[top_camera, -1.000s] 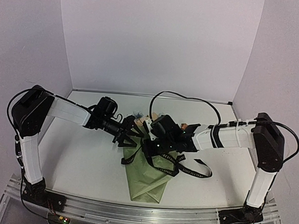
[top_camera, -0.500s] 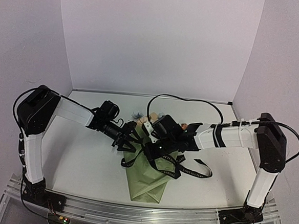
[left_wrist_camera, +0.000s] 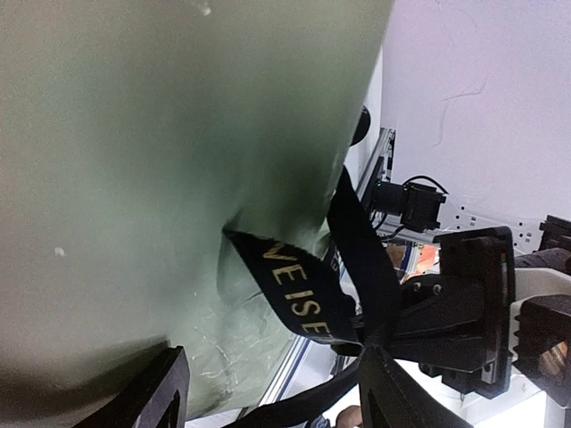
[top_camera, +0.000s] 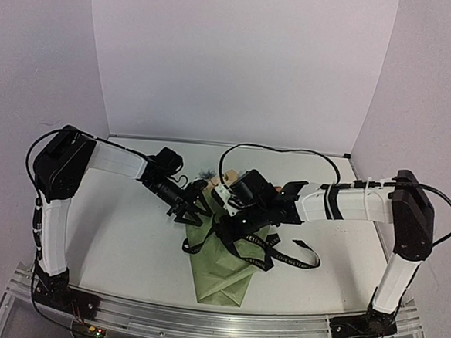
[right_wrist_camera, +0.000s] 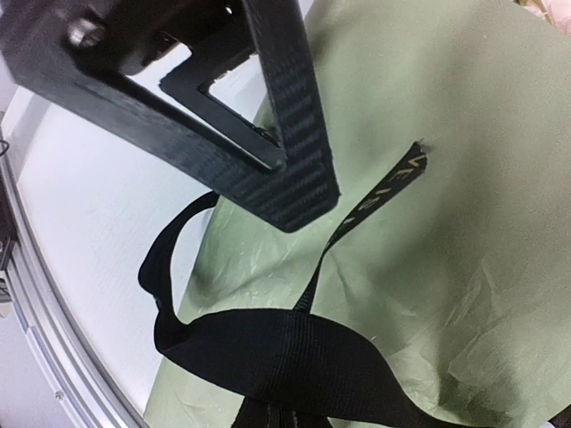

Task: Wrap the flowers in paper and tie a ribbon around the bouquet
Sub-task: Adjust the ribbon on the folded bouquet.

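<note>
The bouquet lies mid-table, its olive-green paper cone pointing to the near edge. Pale blue and cream flowers stick out of the far end. The black lettered ribbon loops round the cone's neck and trails right. My left gripper is open at the neck's left side. In the left wrist view its fingers stand wide apart, with paper and a ribbon strand between them. My right gripper is shut on the ribbon just above the paper.
The white table has walls at the back and both sides. An aluminium rail runs along the near edge. The right arm's black cable arches over the back. The left gripper's finger hangs close above the right wrist's view.
My left gripper has dropped slightly toward the bouquet's neck and its jaws have narrowed a little. The right gripper stays shut on the ribbon, barely shifted.
</note>
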Robot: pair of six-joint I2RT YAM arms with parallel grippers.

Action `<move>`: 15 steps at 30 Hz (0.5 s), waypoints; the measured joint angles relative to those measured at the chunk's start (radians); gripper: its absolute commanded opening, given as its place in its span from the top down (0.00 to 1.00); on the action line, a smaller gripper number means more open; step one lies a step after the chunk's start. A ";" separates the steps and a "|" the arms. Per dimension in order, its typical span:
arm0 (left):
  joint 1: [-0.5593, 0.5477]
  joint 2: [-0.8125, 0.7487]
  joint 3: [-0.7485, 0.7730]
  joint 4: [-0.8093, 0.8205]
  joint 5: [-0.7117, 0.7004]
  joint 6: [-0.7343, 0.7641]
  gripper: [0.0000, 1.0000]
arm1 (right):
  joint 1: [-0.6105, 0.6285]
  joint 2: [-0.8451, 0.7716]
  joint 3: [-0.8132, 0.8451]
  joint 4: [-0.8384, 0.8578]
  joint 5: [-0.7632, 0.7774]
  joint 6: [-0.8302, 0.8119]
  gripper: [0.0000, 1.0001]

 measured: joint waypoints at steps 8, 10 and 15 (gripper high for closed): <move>0.000 0.021 0.000 -0.026 -0.031 0.038 0.32 | 0.000 0.000 0.040 -0.039 -0.041 0.001 1.00; 0.000 0.021 -0.002 -0.013 -0.040 0.038 0.32 | -0.005 0.000 0.051 -0.041 -0.046 0.007 1.00; 0.000 0.020 -0.009 0.016 -0.070 0.035 0.34 | -0.025 0.000 0.061 -0.063 -0.047 0.055 0.90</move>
